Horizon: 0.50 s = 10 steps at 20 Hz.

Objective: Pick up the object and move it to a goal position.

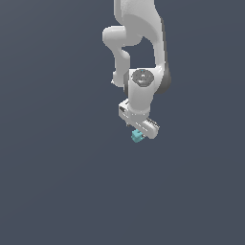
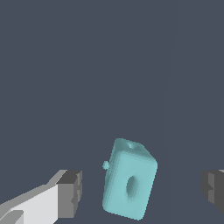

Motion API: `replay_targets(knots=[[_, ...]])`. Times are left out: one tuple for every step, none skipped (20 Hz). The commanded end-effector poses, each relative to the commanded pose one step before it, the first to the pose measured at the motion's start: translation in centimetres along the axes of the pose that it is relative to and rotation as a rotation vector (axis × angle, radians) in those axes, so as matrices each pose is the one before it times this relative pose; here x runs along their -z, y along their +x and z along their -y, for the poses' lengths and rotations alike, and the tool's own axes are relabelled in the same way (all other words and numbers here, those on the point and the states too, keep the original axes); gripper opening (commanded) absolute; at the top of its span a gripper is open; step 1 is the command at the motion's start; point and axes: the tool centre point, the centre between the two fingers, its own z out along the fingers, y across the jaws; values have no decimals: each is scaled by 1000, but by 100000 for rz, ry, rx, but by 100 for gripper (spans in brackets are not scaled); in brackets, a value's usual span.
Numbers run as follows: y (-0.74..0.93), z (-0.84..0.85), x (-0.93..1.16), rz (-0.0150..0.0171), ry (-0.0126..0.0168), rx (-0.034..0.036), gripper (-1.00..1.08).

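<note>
- No brand, label or readable writing showed in either view.
- Count: one white arm (image 1: 139,43), one gripper (image 1: 139,127), one teal object (image 1: 138,137). Background was flat grey-blue, with no edges or other items visible.
- The gripper (image 2: 142,192) was released: the wrist view showed the two grey fingertip pads (image 2: 70,194) spread wide, with clear gaps between each pad and the object (image 2: 129,179). Neither pad touched it.
- The object sat between the two fingers in the wrist view, closer to the finger that showed its white link than to the other, and tilted rather than square to the pads.
- Exterior view only: the arm's full pose, coming down from the top edge with the hand pointing down, and a round grey cap on the wrist joint. There the object appeared as a small teal block peeking out just below the hand, partly covered by it; its shape was too small to make out.
- Wrist view only: the object's detail, namely rounded corners, an oval dimple on its large face, a small nub on one side and a small hole near its upper edge.
- Could not tell from either view whether the object rested on a surface.
</note>
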Motion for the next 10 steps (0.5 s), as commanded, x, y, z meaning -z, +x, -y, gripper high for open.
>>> replay_targets(knots=[[-652, 58, -425, -251, -121, -5750, 100], [-246, 4, -157, -94, -45, -2130, 100], [-232, -3, -148, -92, -40, -2015, 100], [-218, -10, -138, -89, -36, -1901, 100], [-205, -14, -129, -85, -32, -1785, 100], [-190, -18, -120, -81, -28, -1671, 100], [-177, -21, -111, -77, -25, -1556, 100], [-163, -23, -102, -72, -21, -1440, 100], [-149, -24, -93, -67, -19, -1326, 100], [-136, -25, -84, -62, -16, -1210, 100]])
